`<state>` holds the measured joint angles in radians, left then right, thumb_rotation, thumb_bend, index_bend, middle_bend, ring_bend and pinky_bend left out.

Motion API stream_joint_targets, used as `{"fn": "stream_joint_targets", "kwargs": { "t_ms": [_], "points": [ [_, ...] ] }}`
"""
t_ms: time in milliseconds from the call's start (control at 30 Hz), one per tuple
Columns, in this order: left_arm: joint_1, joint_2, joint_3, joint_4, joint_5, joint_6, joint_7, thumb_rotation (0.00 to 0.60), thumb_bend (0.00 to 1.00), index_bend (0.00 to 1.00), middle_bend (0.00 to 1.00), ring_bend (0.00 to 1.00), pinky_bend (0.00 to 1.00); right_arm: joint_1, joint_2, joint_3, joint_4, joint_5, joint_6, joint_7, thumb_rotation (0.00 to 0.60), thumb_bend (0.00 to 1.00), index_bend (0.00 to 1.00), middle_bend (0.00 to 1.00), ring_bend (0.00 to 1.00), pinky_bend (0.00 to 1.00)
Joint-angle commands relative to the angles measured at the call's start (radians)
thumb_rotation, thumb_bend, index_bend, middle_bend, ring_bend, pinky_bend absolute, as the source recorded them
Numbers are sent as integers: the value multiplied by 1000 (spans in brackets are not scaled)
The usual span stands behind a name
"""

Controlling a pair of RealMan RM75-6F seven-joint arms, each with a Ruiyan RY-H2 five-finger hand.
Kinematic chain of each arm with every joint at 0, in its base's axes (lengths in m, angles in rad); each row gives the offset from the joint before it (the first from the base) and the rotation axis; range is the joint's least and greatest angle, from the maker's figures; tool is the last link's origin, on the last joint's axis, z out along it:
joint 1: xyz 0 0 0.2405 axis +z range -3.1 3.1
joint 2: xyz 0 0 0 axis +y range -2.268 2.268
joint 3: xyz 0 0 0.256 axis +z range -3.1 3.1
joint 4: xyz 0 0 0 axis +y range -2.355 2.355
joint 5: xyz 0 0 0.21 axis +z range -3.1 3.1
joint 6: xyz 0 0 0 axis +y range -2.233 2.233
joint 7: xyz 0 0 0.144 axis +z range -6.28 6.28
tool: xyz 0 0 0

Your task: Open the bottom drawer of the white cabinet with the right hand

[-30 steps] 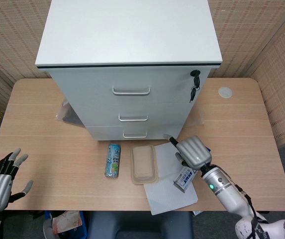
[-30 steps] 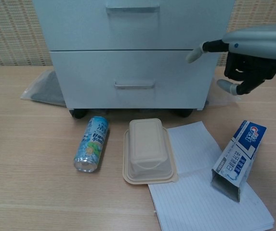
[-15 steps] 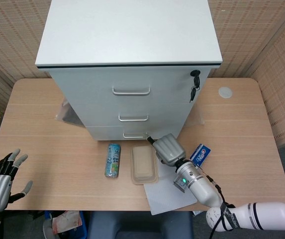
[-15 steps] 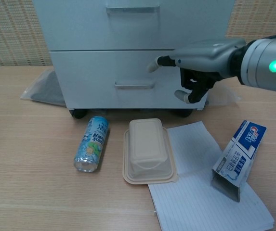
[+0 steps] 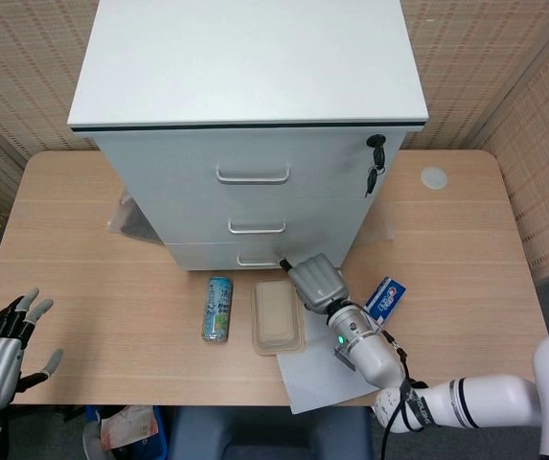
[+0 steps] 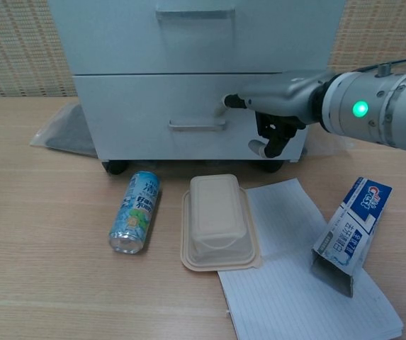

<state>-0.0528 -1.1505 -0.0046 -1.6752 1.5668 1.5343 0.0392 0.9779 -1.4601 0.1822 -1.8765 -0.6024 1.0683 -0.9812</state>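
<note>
The white cabinet (image 5: 255, 115) stands at the back of the table, all three drawers closed. Its bottom drawer (image 6: 146, 117) carries a small silver handle (image 6: 197, 125); in the head view the handle (image 5: 258, 260) shows just above the tabletop. My right hand (image 6: 277, 113) is in front of this drawer, one extended fingertip at the handle's right end, the other fingers curled down. In the head view the right hand (image 5: 314, 282) sits right of the handle. I cannot tell whether the fingertip hooks the handle. My left hand (image 5: 1, 347) hovers open at the table's near left edge.
A drink can (image 6: 134, 211) lies before the cabinet, beside a beige lidded food box (image 6: 218, 221). A sheet of lined paper (image 6: 309, 283) and a toothpaste box (image 6: 350, 232) lie to the right. A grey bag (image 6: 64, 132) lies left of the cabinet.
My right hand has swept left from the cabinet's right corner across the bottom drawer front, its extended fingertip arriving at the handle's right end. The left hand has stayed put.
</note>
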Motion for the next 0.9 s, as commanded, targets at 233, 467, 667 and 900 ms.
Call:
{"fn": "stream_joint_targets", "kwargs": {
  "t_ms": [233,467,667,900],
  "points": [
    [-2,-3,1,3,0,-4,0,600,309,132,46,61,114,35,-17,-26,27,35,-3,12,600,470,75,917,934,728],
    [-2,-7,0,6,-3,-7,0,600,309,132,46,61,114,55,-25,-43,31,39,-6,26,600,470,75,917,934,728],
    [-1,-10,3,8,-4,-9,-2,600,309,132,46,61,114,58,-23,-69,18,12,-8,44,600,470,75,916,934,728],
    [-4,-14,5,8,-2,-16,-3,600,309,132,46,61,114,59,-12,-100,-19,-19,8,46,600,470,75,916,935,728]
  ]
}}
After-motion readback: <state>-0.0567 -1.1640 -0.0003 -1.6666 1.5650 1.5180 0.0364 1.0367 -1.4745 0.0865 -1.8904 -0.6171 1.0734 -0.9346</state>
